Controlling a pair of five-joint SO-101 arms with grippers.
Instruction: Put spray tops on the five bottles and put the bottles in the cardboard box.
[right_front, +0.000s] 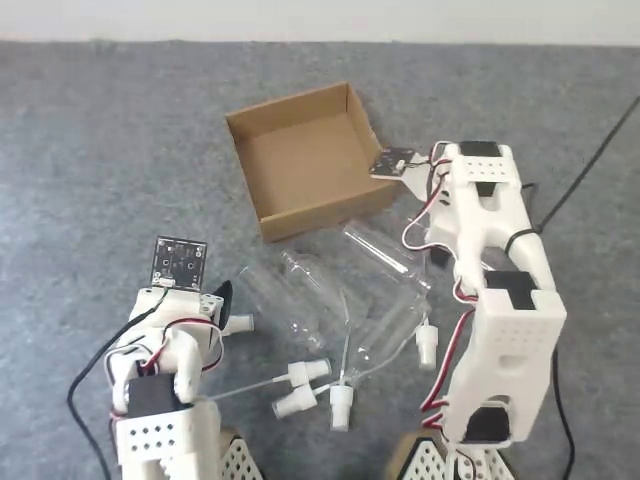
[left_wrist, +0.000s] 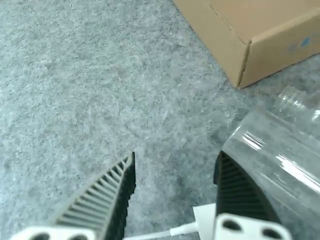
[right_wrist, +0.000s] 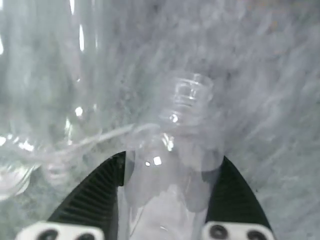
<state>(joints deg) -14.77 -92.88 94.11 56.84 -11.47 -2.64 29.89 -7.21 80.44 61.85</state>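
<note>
Bottles (right_front: 300, 285), clear and uncapped, lie in an overlapping heap on the grey bench (right_front: 100, 150), just in front of the box (right_front: 330, 208). They blur into one another, so the count is perhaps four or five. White tops (right_front: 310, 372) with thin dip tubes are scattered on the bench on the arms' side of the heap, apart from the bottle necks.

The right pincer (right_wrist: 172, 161) is closed on one bottle (right_wrist: 186, 97), with a ribbed finger pressed against each side of its body. The bottle's threaded neck points away from the wrist, and other bottles lie close alongside.

The left pincer (left_wrist: 176, 160) hangs low over the bench, spread wide, holding nothing, with bare bench showing in the gap. Another bottle (left_wrist: 280, 145) lies just beside one finger, and a top (left_wrist: 205, 220) lies under the fingers' base. A corner of the box is farther off.
</note>
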